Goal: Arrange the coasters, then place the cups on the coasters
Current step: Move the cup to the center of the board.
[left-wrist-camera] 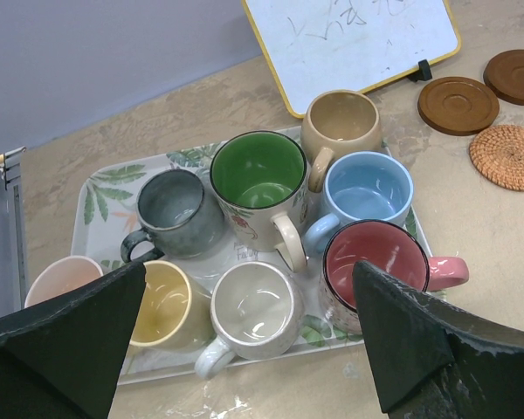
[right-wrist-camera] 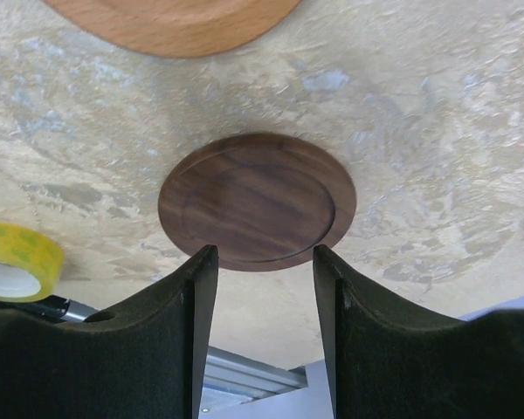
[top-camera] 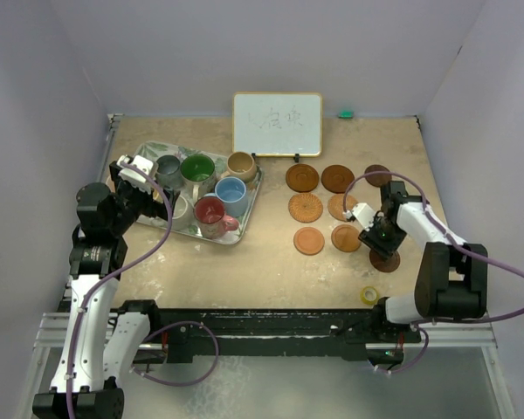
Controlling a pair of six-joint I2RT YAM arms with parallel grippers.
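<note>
Hovering right pincer [right-wrist-camera: 264, 257] half-open, seemingly empty; dark coaster [right-wrist-camera: 257, 196] flat; left pincer [left-wrist-camera: 249, 271] wide open

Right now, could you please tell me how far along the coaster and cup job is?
Done: seven coasters lie in rows. In hand: the right hand hovers open over the eighth, dark brown coaster. To do: all eight cups sit on the tray under the open left hand; none is on a coaster.
</note>
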